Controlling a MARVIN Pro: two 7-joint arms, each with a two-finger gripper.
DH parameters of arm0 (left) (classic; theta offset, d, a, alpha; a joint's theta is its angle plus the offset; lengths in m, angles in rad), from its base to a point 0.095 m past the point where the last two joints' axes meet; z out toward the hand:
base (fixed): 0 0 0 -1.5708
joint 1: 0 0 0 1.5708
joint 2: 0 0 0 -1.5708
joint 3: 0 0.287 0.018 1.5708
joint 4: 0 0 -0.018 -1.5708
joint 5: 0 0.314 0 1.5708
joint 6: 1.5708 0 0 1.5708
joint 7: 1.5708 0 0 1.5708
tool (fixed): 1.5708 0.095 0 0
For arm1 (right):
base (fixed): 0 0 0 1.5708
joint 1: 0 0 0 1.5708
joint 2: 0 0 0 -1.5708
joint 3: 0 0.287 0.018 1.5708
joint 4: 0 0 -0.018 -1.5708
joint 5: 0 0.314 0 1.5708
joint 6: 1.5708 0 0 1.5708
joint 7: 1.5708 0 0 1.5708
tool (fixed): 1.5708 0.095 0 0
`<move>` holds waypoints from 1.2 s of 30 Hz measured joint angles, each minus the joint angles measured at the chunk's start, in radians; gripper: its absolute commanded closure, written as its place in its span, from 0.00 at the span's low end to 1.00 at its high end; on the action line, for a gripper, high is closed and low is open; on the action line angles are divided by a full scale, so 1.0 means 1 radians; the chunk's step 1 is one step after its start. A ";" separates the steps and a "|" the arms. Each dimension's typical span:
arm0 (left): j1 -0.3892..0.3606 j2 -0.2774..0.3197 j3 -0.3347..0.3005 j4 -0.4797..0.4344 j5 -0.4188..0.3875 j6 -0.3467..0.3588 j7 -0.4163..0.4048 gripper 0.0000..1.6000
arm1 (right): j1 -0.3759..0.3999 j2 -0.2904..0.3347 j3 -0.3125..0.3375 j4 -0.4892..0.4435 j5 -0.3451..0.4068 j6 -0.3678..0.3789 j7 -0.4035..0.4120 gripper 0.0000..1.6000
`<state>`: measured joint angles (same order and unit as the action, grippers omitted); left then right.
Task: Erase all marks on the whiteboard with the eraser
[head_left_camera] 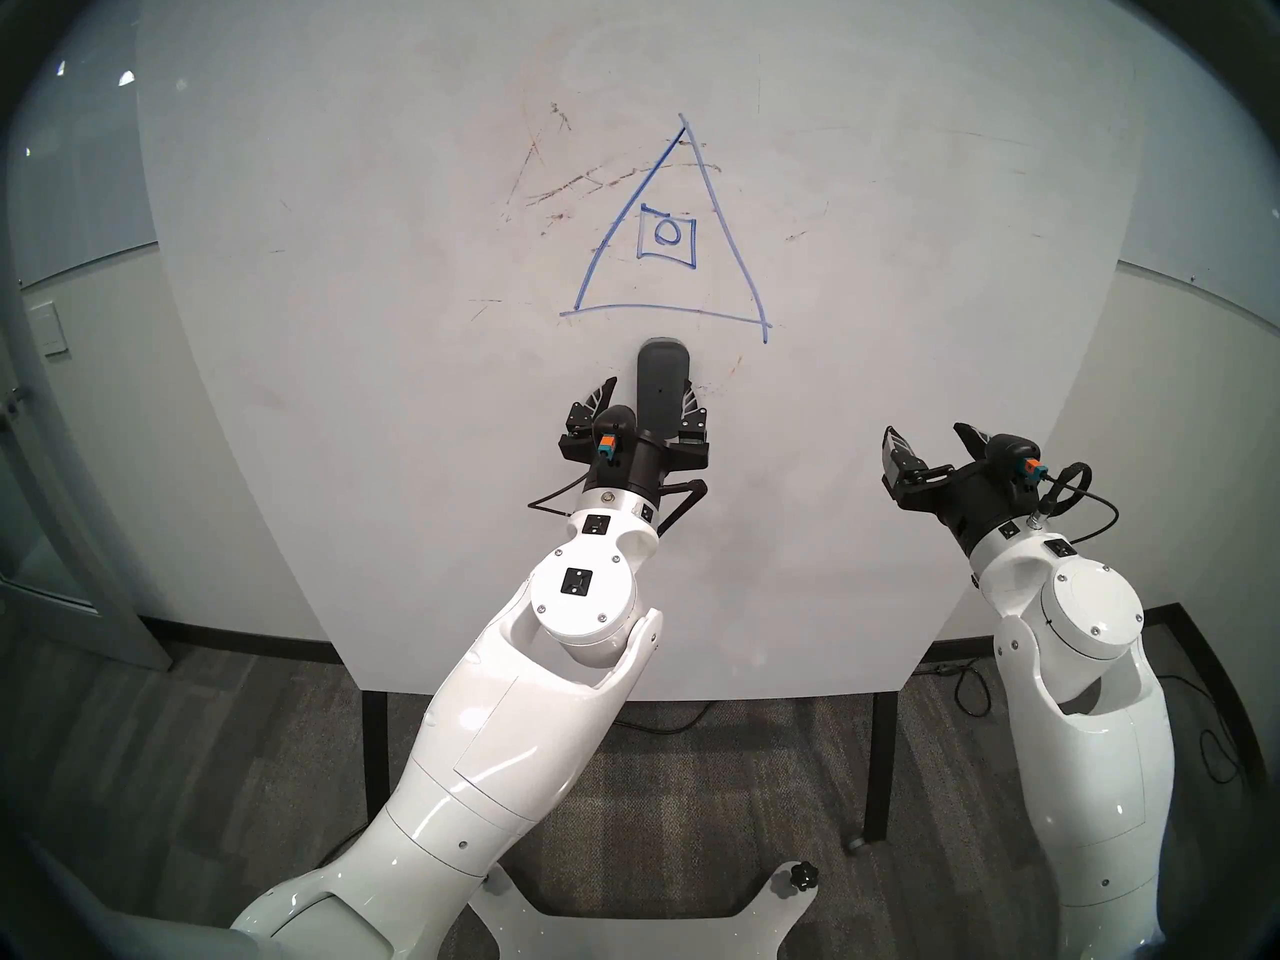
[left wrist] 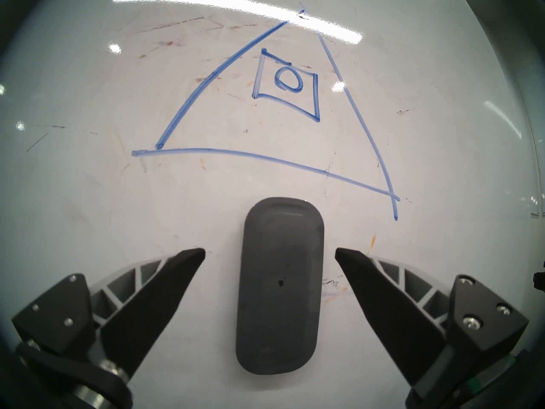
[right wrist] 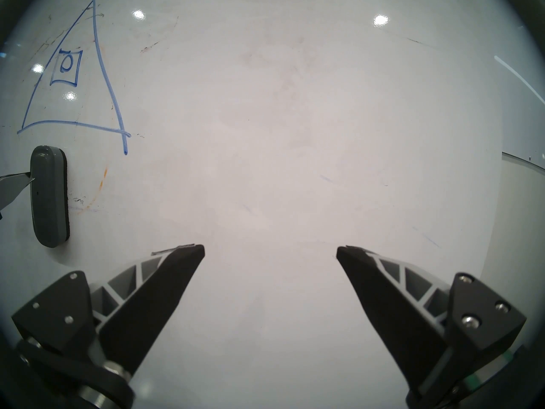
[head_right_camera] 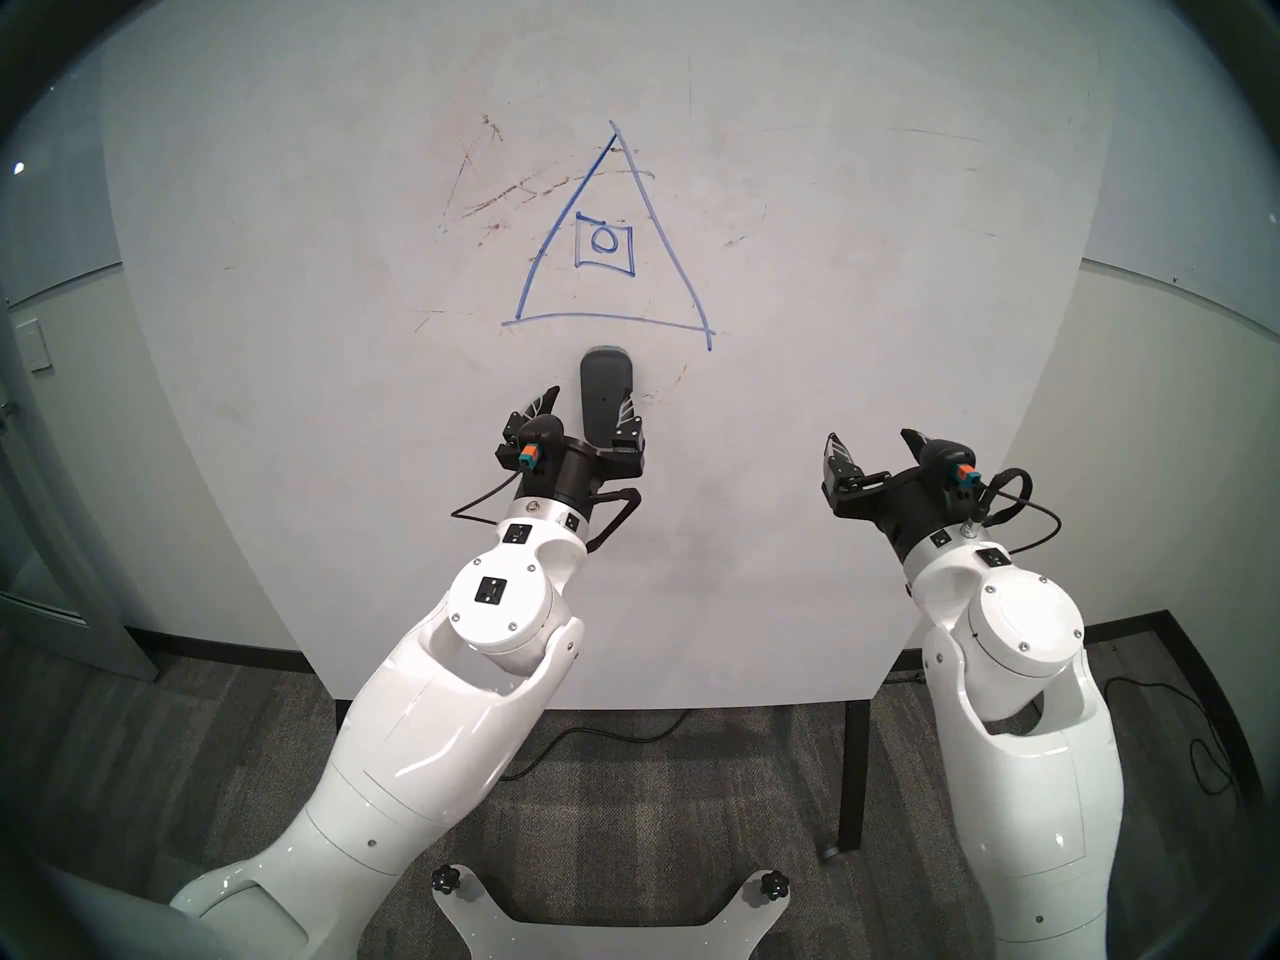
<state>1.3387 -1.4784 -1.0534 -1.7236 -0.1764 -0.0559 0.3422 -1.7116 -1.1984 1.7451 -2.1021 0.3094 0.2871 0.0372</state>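
Where the head views show the whiteboard [head_left_camera: 346, 314], the eraser [head_left_camera: 663, 383] sits just below the blue triangle marks [head_left_camera: 668, 238], flanked by the spread left gripper [head_left_camera: 647, 401]; the right gripper [head_left_camera: 931, 439], wide and empty, hovers well apart. From the left wrist, both fingers [left wrist: 165, 281] clear the eraser [left wrist: 280, 284] untouched. From the right wrist, bare board lies ahead.
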 measured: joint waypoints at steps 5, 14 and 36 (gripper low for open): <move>-0.010 0.000 0.000 0.014 -0.011 -0.001 -0.018 0.00 | 0.000 0.000 0.000 0.000 0.000 0.000 0.000 0.00; -0.026 0.000 0.006 0.041 0.004 -0.003 -0.031 0.00 | 0.000 0.000 0.000 0.000 0.000 0.000 0.000 0.00; -0.062 -0.013 -0.002 0.100 0.034 -0.002 -0.013 0.01 | 0.000 0.000 0.000 0.000 0.000 0.000 0.000 0.00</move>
<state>1.2772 -1.4913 -1.0556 -1.6237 -0.1426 -0.0583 0.3296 -1.7118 -1.1984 1.7451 -2.1022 0.3095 0.2872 0.0371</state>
